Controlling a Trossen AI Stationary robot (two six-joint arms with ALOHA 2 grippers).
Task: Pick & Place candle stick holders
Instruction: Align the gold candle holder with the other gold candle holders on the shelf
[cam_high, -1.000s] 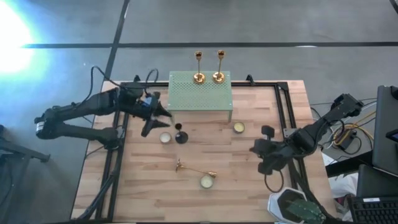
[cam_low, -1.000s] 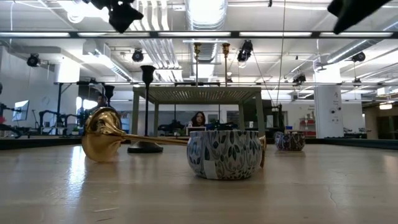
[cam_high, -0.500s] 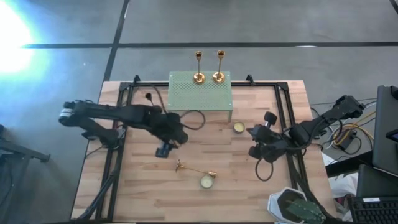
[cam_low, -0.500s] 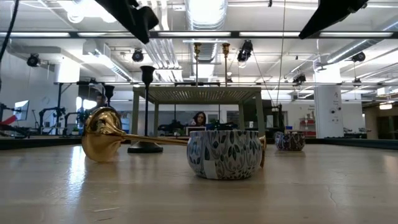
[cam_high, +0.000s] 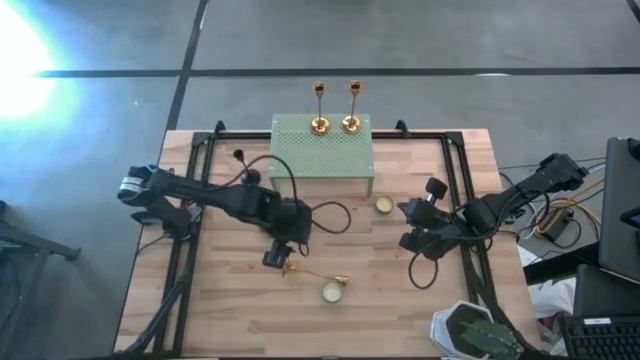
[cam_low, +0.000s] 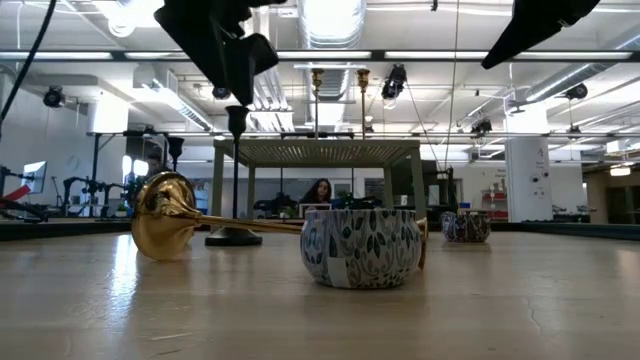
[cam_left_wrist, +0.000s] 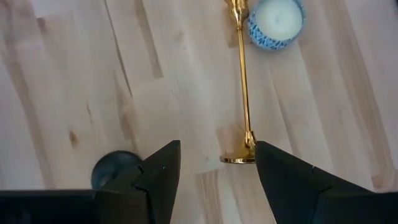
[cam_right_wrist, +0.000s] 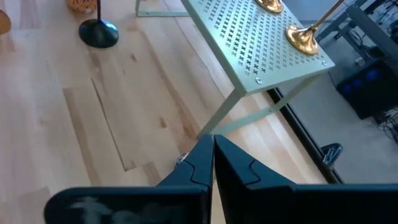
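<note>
Left gripper (cam_left_wrist: 211, 163): fingers spread, hovering over fallen gold candle stick holder (cam_left_wrist: 242, 93) on worktop (cam_left_wrist: 74, 74); base just ahead, stem running straight away. Right gripper (cam_right_wrist: 212, 163): clenched, empty, waiting farther off.

The left hand (cam_high: 277, 256) hovers beside the fallen gold candle stick holder (cam_high: 314, 272) on the table (cam_high: 230, 320).
</note>
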